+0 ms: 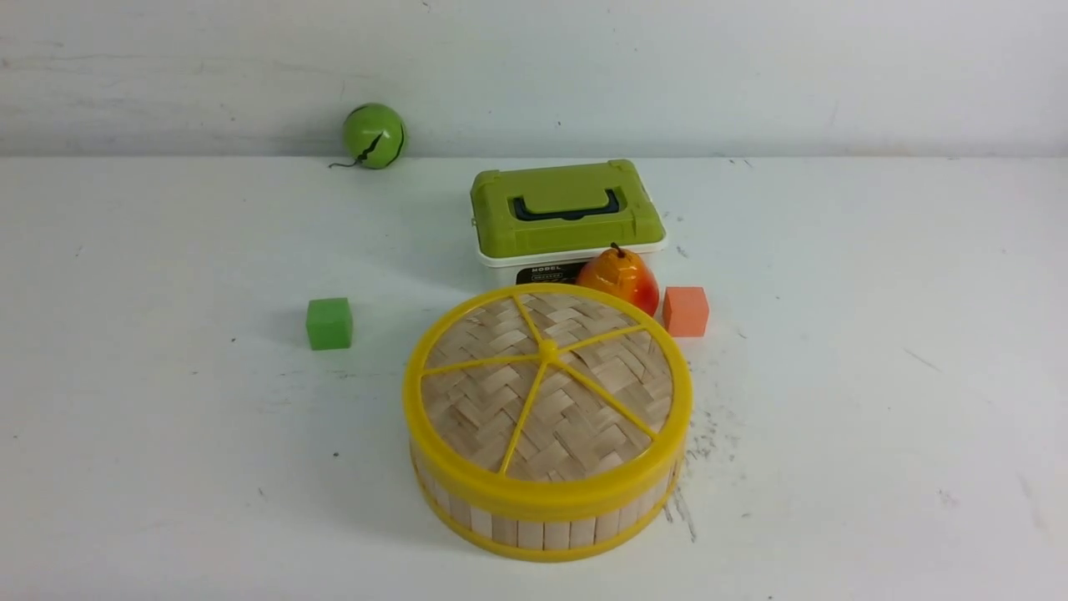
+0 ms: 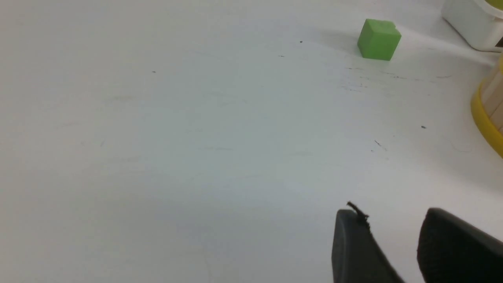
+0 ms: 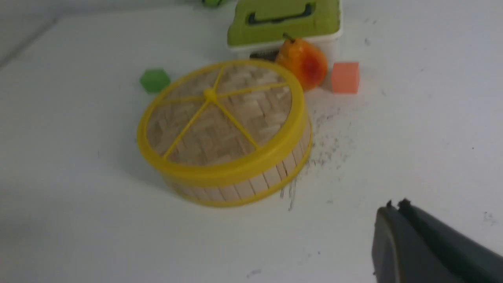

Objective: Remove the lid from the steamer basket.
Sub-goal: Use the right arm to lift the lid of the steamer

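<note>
The lid (image 1: 546, 388) caps the steamer basket (image 1: 534, 527). Over the desk (image 2: 157, 137), the left end effector (image 2: 393, 222) hangs parted, empty; the right end effector (image 3: 396, 207) is closed.

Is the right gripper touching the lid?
Apart. The right wrist view shows bare table between the right gripper and the lid, which sits on the steamer basket.

Black label (image 1: 549, 273) on green-lidded box (image 1: 567, 209) — "MODEL"; line beneath illegible.
</note>
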Available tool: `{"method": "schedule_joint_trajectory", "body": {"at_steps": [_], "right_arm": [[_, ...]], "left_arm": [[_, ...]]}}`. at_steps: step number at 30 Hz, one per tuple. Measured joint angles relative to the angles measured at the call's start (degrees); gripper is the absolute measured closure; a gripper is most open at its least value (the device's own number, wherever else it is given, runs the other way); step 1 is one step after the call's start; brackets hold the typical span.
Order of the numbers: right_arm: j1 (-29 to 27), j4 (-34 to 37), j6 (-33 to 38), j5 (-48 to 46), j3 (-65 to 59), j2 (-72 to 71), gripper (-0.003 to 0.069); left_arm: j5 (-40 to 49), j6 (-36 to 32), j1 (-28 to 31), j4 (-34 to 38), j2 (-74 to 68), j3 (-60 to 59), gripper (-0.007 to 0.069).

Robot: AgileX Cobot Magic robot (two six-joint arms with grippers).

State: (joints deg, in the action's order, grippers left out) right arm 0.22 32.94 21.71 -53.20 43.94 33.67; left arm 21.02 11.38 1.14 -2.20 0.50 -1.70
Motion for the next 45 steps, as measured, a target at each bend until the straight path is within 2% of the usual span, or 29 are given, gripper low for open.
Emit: {"method": "schedule_joint_trajectory", "body": {"at_steps": [4,5,7,9,11,12,16,19,21,23,27,28,30,33,38,45], "right_arm": [[0.24,-0.86,7.18,-13.19,14.04,15.39,0.067],[0.46,-0.93,7.63,-13.6,14.65,16.09,0.067],[2.54,-2.04,8.79,-15.87,19.65,22.02,0.0666],[8.18,-5.3,8.78,-17.02,25.84,29.7,0.0666],[11.43,-7.99,7.61,-17.33,29.09,33.55,0.0666],[15.68,-11.42,5.52,-17.6,32.39,37.4,0.0666],[24.28,-20.55,-2.14,-18.02,41.91,48.45,0.0659],[27.27,-23.62,-4.86,-18.09,47.33,54.32,0.0645],[30.47,-24.62,-6.26,-18.09,54.25,61.47,0.0594],[31.72,-24.62,-6.85,-18.09,58.27,65.49,0.0552],[34.39,-24.62,-8.89,-18.09,67.02,74.37,0.0415],[34.49,-24.62,-8.98,-18.09,67.8,75.2,0.0407],[35.22,-24.78,-10.01,-18.09,72.06,80.08,0.0312],[35.24,-25.35,-11.3,-18.02,74.46,84.08,0.0259],[35.24,-27.99,-13.45,-18.08,74.69,88.22,0.0255],[35.24,-28.15,-13.74,-16.78,74.69,90.72,0.0315]], "left_arm": [[0.0,0.0,0.0,0.0,0.0,0.0,0.0385],[0.0,0.0,0.0,0.0,0.0,0.0,0.0385],[0.0,0.0,0.0,0.0,0.0,0.0,0.0385],[0.0,0.0,0.0,0.0,0.0,0.0,0.0385],[0.0,0.0,0.0,0.0,0.0,0.0,0.0385],[0.0,0.0,0.0,0.0,0.0,0.0,0.0385],[0.0,0.0,0.0,0.0,0.0,0.0,0.0385],[0.0,0.0,0.0,0.0,0.0,0.0,0.0385],[0.0,0.0,0.0,0.0,0.0,0.0,0.0385],[0.0,0.0,0.0,0.0,0.0,0.0,0.0385],[0.0,0.0,0.0,0.0,0.0,0.0,0.0385],[0.0,0.0,0.0,0.0,0.0,0.0,0.0385],[0.0,0.0,0.0,0.0,0.0,0.0,0.0385],[0.0,0.0,0.0,0.0,0.0,0.0,0.0385],[0.0,0.0,0.0,0.0,0.0,0.0,0.0385],[0.0,0.0,0.0,0.0,0.0,0.0,0.0385]]}}
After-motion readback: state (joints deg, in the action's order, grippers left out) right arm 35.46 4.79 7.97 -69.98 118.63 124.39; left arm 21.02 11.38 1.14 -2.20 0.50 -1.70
